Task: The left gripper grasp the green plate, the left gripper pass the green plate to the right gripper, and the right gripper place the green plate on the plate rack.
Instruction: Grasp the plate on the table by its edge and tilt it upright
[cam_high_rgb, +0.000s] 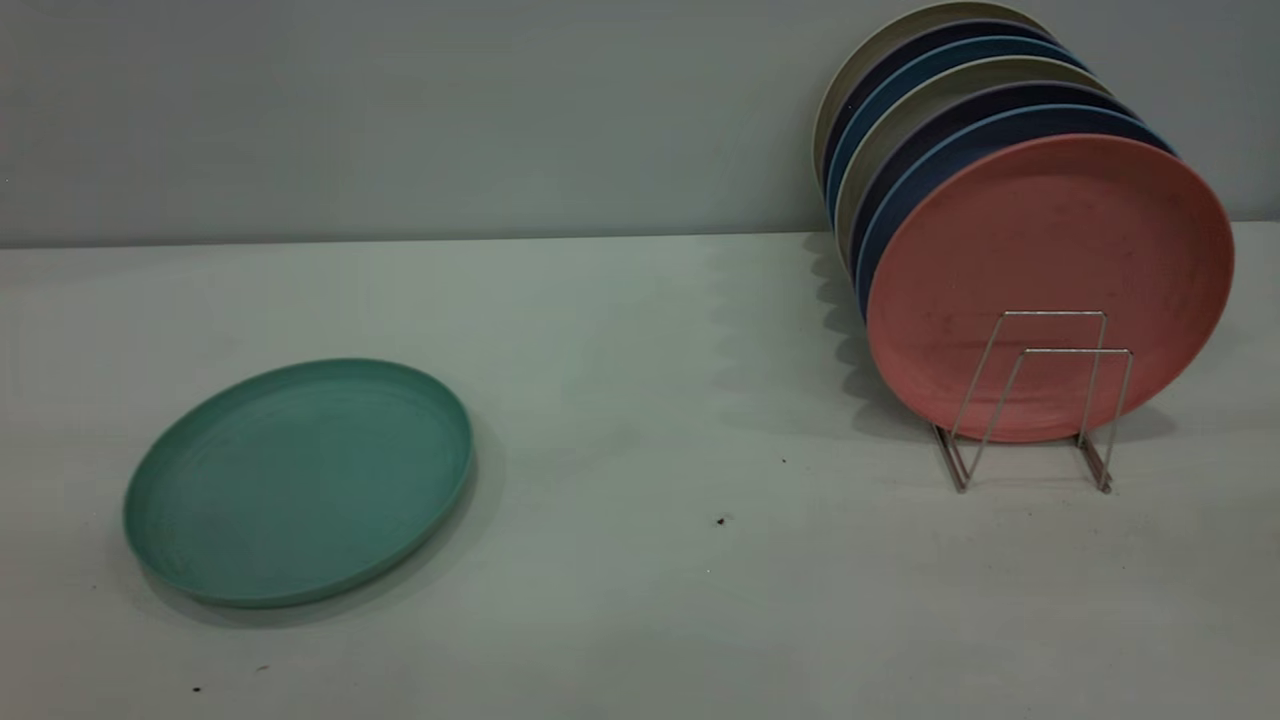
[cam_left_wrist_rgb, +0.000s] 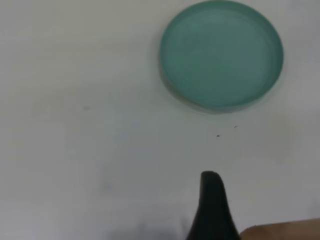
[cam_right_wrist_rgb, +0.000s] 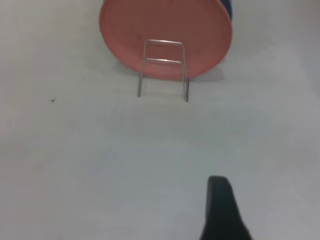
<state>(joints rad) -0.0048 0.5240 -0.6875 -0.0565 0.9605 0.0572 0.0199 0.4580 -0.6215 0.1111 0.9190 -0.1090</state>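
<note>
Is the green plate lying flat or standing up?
Flat: the green plate lies face up on the table, apart from the plate rack.

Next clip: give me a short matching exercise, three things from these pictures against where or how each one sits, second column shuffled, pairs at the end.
Things:
1. green plate
2. salmon-pink plate
3. plate rack

States:
A. upright, frontmost in the row of plates
B. flat on the table, far from the rack
C. two front wire loops with no plate between them

Pairs: 1-B, 2-A, 3-C
</note>
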